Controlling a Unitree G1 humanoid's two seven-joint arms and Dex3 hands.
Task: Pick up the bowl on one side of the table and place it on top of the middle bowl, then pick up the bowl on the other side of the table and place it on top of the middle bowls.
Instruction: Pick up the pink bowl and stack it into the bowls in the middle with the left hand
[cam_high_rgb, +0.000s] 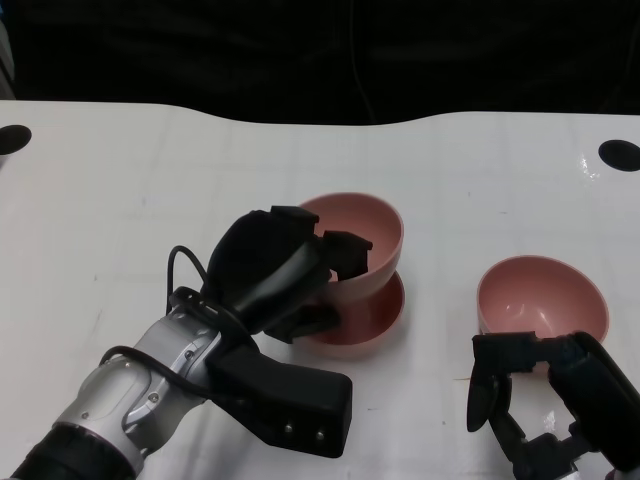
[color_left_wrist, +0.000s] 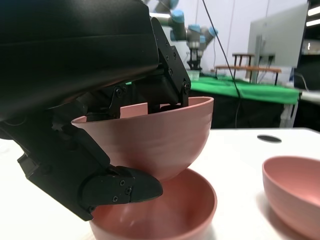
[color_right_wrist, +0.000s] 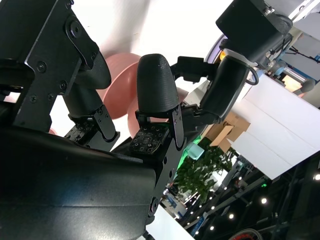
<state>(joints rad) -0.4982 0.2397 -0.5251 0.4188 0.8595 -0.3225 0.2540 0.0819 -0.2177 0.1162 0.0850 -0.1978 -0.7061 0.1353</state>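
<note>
Gripping upper bowl (cam_high_rgb: 372, 232) in left robot hand (cam_high_rgb: 285, 270), above middle bowl (cam_high_rgb: 375, 318)

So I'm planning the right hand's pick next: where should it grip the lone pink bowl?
Probably at the rim of the lone bowl, on its near edge by the right hand. It sits upright, mouth open, so fingers can pinch the thin wall from above.

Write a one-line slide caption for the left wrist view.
Left hand holds a pink bowl tilted just above the middle bowl; the third bowl waits alongside.
</note>
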